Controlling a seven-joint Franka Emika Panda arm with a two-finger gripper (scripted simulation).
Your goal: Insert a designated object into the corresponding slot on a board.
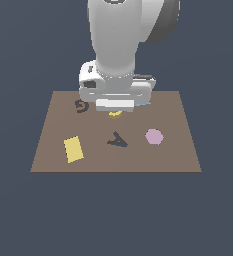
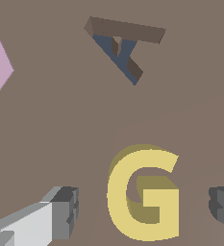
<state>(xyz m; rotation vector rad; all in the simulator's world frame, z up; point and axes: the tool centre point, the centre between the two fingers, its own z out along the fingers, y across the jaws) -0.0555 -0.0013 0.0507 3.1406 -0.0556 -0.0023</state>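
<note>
**Yellow G between spread fingers, slot apart**

Yellow G piece (image 2: 143, 194) lies flat on the brown board (image 1: 178, 155), at the far-middle part in the exterior view, mostly hidden there under the gripper (image 1: 115, 111). Wrist view: fingers (image 2: 60, 211) stand spread, one to each side of the G, neither touching it. G-shaped recess (image 1: 81, 106) sits toward the exterior view's left of the piece, near but apart, unfilled. Dark A-shaped mark (image 1: 117, 140) lies nearer the camera than the G. Pink hexagon (image 1: 154, 136) toward the exterior view's right. Plain yellow rectangle (image 1: 73, 149), tilted, near the board's front left.
</note>
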